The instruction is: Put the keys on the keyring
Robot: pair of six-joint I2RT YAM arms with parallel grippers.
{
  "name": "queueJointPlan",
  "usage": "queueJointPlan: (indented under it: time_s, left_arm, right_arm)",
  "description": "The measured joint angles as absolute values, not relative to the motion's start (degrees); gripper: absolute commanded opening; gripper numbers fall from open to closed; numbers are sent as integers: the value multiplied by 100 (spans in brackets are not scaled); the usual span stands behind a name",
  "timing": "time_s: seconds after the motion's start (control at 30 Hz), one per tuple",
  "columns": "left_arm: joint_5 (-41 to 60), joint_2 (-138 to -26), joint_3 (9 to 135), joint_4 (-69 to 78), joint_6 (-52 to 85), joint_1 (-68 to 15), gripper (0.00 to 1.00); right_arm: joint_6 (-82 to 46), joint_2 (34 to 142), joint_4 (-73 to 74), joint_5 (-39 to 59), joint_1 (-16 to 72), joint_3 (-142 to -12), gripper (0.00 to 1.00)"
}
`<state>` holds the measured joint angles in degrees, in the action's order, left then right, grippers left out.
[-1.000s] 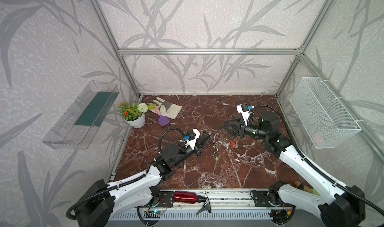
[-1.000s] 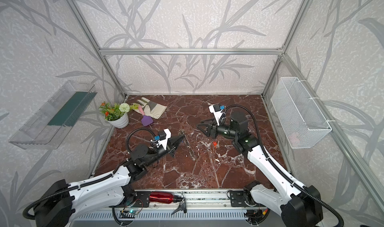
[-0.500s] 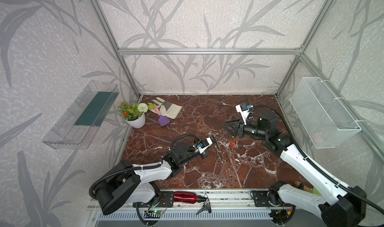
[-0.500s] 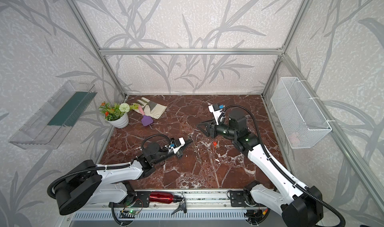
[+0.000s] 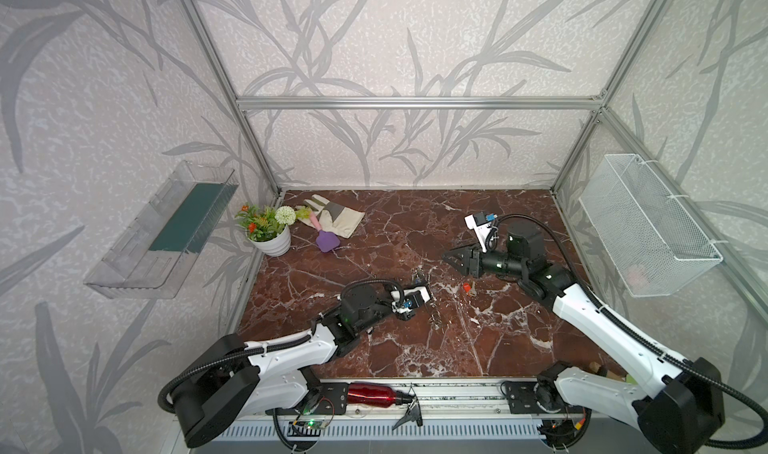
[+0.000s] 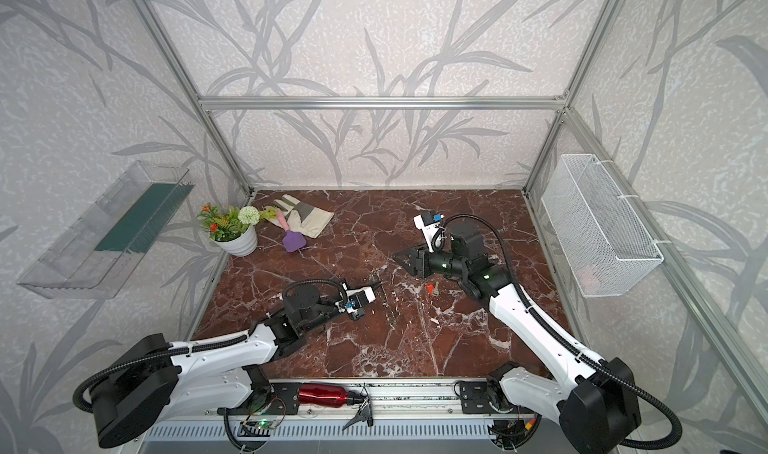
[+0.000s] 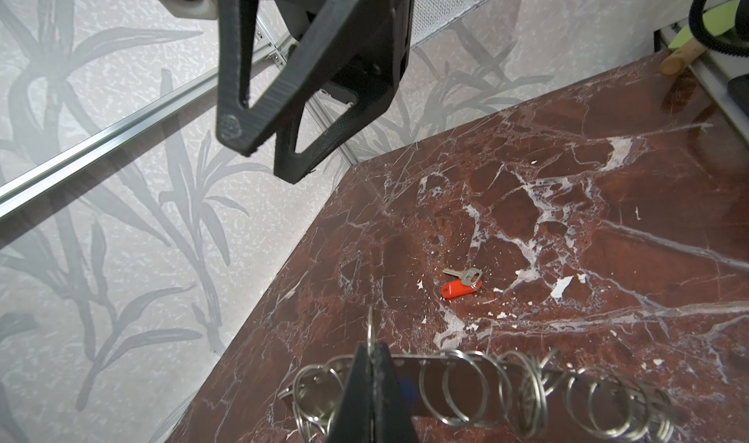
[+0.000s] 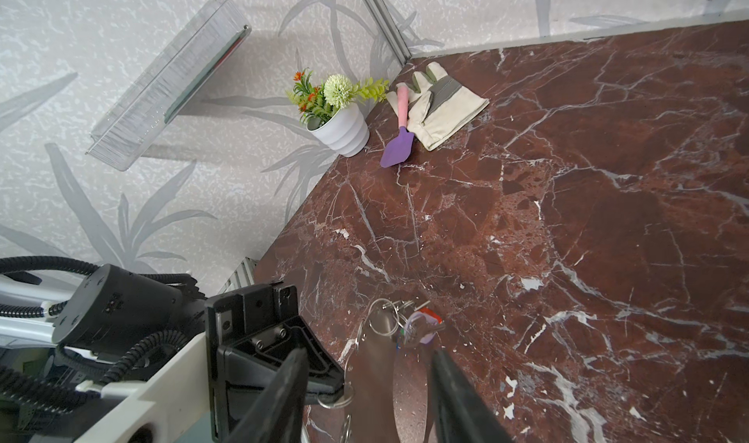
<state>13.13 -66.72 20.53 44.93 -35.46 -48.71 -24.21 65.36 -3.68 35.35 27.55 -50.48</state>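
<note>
moved: left arm has folded lower, bringing left gripper (image 7: 371,364) down to the table (image 5: 415,348) | left: pinching the keyring (image 7: 462,384), mid-frame in both top views | right gripper (image 5: 449,257): half-spread, empty | progress: some tagged keys (image 8: 419,325) seem attached; red-tagged key (image 5: 468,287) loose, right of centre | wire basket (image 5: 648,231), right edge: faint pinkish item, unclear

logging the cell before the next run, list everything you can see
keyring: one, grey plate with silvery rings, mid-table
loose key: one, silvery, red-orange tag, on table near right tool
tagged keys: count unclear, mixed colours, bunched at keyring's end
flower pot: one, white, back left corner
glove: one, cream and grey, beside pot
trowel: one, purple, pink handle, on glove's edge
shelf: one, clear, left wall
basket: one, white wire, right wall
bottle: one, red, front rail
table: one, red-brown marble
left tool: one, black, shut on keyring
right tool: one, black, open, empty, above table
</note>
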Motion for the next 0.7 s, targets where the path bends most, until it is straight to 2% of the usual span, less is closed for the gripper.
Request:
queueJointPlan:
  time_s: [0.37,0.7]
  left_arm:
    - [985,-6617,2053,4327,-3597,-4956,0]
    - [902,-6261,2053,4801,-1656,-4794,0]
  right_arm:
    - [-2401,6567,-285,3553,2781,-4932,50]
    - [-2351,6563,132,3850,2781,-4729,51]
